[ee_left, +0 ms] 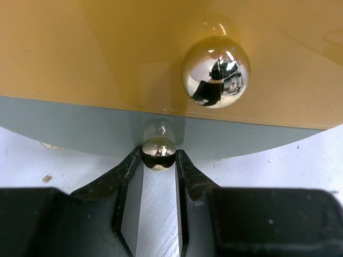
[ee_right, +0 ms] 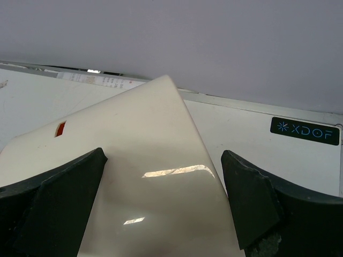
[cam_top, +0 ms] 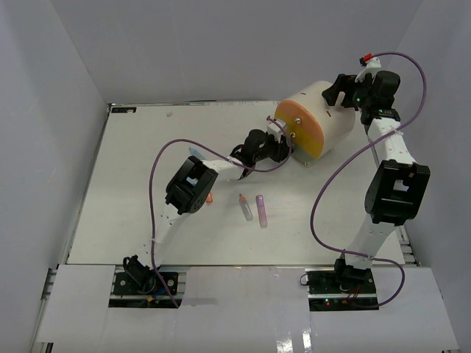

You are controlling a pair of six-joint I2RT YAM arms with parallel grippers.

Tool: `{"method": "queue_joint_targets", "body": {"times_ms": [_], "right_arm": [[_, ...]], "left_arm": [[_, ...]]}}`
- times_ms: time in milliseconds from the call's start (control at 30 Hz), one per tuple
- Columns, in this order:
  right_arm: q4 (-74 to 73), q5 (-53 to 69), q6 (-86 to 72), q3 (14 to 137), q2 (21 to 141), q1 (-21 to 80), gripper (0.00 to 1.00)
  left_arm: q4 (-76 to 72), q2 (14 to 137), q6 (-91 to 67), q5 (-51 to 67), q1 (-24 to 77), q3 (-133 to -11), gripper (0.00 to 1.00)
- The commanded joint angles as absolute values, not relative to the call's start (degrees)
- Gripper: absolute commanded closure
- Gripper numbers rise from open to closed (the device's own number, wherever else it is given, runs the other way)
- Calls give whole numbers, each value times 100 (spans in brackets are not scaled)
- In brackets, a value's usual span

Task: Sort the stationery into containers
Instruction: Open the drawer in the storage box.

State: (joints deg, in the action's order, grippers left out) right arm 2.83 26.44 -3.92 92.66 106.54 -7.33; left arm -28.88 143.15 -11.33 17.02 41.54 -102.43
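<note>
Top view: the cream cylinder [cam_top: 327, 118] lies at 1 o'clock on the desk [cam_top: 132, 220]. The left fingers [cam_top: 278, 147] are at its drawer face and the right fingers [cam_top: 340, 90] behind it. A pale pen [cam_top: 245, 208] and a purple pen [cam_top: 261, 210] lie mid-desk.

Left wrist: the fingers are clamped on the small knob [ee_left: 159, 153] of the grey drawer [ee_left: 80, 128].

Right wrist: the fingers are spread wide astride the cylinder; contact cannot be determined. A label [ee_right: 305, 130] at 3 o'clock reads "XDOF".
</note>
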Motion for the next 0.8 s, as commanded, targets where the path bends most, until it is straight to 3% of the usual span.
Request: {"method": "queue_joint_targets", "body": {"times_ms": [0,167,767], "right_arm": [[264,2672,-299,9158,10600,-729,5],[264,2602,-281,9158,10591,-721,5],[308,2505,-290,9132,10582,-729,5]], "left_arm": [[-3278,14081,-1143,1749,4184,-9986,80],[-3419,13615,-1064,1679,4184,-9335,87],[-3498,12445,-1423,1600,4184,-7585,85]]}}
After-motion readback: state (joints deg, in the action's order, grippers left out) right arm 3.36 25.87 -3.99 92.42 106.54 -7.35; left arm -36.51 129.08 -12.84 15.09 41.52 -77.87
